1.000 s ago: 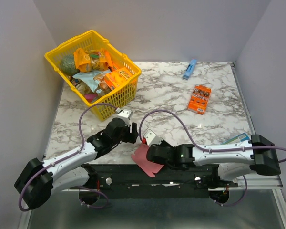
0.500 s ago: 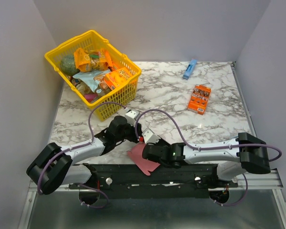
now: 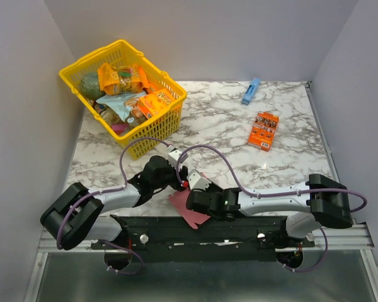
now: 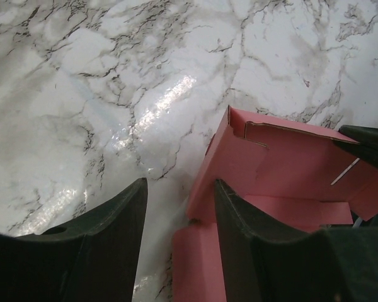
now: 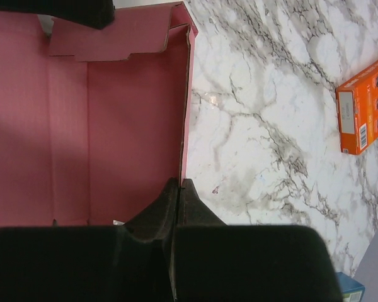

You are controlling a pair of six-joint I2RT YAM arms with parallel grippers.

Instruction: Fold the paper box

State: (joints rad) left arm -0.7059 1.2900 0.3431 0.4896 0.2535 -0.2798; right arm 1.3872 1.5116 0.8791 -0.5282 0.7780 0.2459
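Note:
The pink paper box (image 3: 184, 212) lies partly folded near the table's front edge, with its walls standing up. My right gripper (image 3: 193, 200) is shut on the box's right wall, and its fingertips (image 5: 179, 184) pinch that thin edge. From this side the box (image 5: 113, 126) shows its open inside. My left gripper (image 3: 180, 178) is open at the box's far left corner. In the left wrist view the left gripper (image 4: 180, 185) straddles the box's (image 4: 283, 170) left wall. One finger is over the marble and the other is over the pink inside.
A yellow basket (image 3: 152, 131) full of snack packs stands at the back left. An orange printed snack box (image 3: 263, 130) (image 5: 363, 104) lies right of centre. A slim blue box (image 3: 251, 91) sits at the back edge. A light blue packet (image 3: 315, 182) lies by the right arm.
My left arm has swung right to the box and its jaws have narrowed round the box's left wall. The right gripper, still holding the box, has shifted a little to the left.

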